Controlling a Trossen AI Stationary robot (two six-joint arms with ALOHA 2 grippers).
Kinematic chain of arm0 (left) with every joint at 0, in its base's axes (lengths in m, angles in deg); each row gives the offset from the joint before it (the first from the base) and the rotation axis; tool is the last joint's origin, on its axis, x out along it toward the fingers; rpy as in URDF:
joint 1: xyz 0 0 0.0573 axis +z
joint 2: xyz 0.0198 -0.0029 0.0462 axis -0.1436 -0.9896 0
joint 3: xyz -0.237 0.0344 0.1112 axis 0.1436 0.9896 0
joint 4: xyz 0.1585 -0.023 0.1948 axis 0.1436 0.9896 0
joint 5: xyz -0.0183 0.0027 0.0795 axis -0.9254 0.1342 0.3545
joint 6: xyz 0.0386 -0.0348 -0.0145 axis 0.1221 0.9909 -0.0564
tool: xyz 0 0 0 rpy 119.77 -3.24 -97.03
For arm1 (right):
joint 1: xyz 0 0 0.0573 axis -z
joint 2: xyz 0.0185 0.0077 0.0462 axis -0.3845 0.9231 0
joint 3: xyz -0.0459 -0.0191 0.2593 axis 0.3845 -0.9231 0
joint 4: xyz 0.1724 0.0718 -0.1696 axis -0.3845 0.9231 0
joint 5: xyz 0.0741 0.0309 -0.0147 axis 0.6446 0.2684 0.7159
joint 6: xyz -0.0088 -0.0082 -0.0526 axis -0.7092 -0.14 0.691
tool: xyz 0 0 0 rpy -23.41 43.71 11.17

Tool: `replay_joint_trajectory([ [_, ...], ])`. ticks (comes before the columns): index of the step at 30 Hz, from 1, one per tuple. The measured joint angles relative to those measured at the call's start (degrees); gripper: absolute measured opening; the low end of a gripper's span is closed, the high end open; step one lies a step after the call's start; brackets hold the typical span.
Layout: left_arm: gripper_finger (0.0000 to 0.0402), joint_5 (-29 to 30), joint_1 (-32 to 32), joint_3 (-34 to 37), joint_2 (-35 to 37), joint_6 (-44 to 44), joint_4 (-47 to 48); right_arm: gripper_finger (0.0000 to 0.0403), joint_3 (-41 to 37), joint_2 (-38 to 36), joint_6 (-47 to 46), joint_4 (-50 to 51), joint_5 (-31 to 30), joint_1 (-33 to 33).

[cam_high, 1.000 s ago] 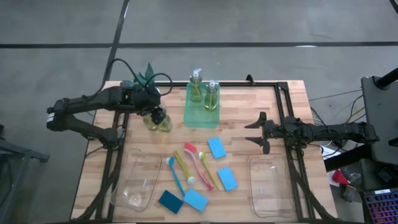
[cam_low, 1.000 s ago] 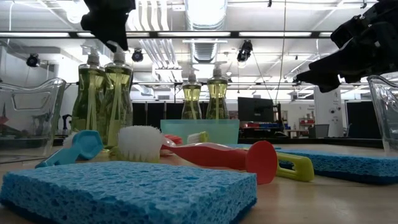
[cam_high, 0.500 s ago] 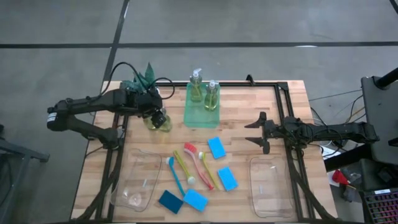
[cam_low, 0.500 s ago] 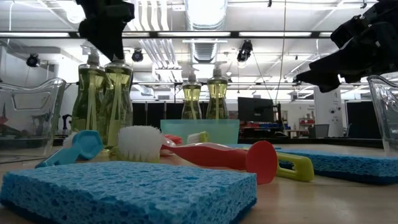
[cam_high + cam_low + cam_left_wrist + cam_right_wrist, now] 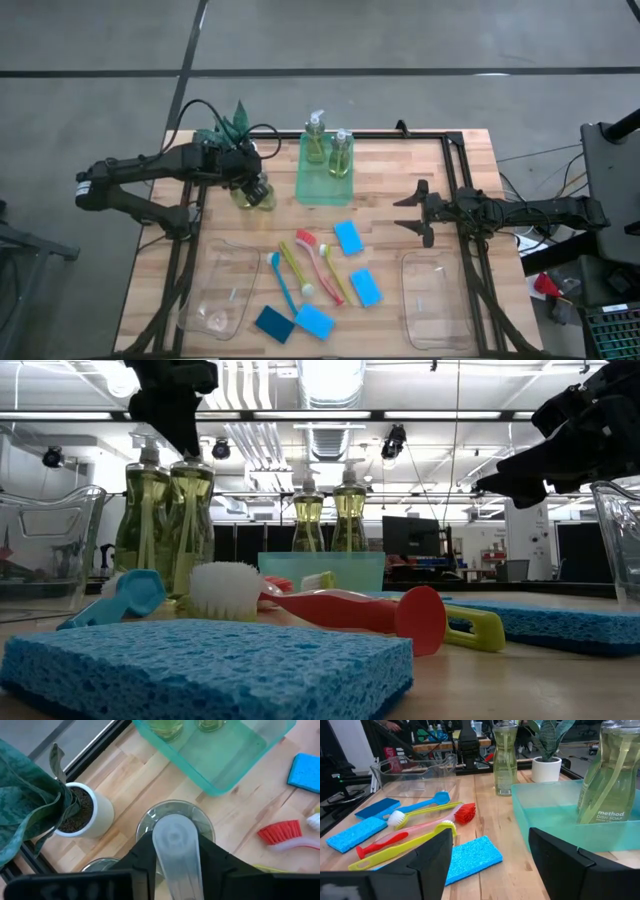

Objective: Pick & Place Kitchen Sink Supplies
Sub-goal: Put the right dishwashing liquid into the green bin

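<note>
— Butcher-block table (image 5: 460,175): count the supplies?
— Four clear soap bottles (image 5: 315,140), two in the translucent green tray (image 5: 322,188); four spongy rectangular sponges (image 5: 349,238); four slim plastic brushes (image 5: 310,247).
— Grippers?
— Left gripper (image 5: 172,851) straddles a pump top beside the potted plant (image 5: 82,812); right gripper (image 5: 405,212) spread wide, empty.

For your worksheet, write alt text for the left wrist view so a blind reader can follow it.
The left end effector sits directly over the pump of a clear soap bottle on the wooden table. Nearby are a potted plant, a green tray, a blue sponge and a red brush.
</note>
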Motion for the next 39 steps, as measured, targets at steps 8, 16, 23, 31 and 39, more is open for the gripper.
replay_joint_trajectory([
  [8,0.0091,0.3,0.0,-0.1,0.5,-0.4,-0.4,0.0254,0.0,0.0,0.0,0.0,0.0,0.0],
  [16,0.0090,0.9,0.0,-3.0,1.0,-1.3,-1.8,0.0266,0.0,0.0,-0.1,0.0,0.0,0.0],
  [23,0.0088,1.0,0.1,-5.2,1.0,-2.6,-3.5,0.0272,0.0,0.0,0.0,0.0,0.0,0.0],
  [31,0.0087,0.6,0.2,-9.0,0.7,-4.5,-8.3,0.0262,0.0,0.0,-0.1,0.0,0.0,0.0],
  [39,0.0084,-0.9,0.4,-12.2,-2.4,-6.7,-12.3,0.0252,0.0,0.0,-0.1,0.0,0.0,0.0],
])
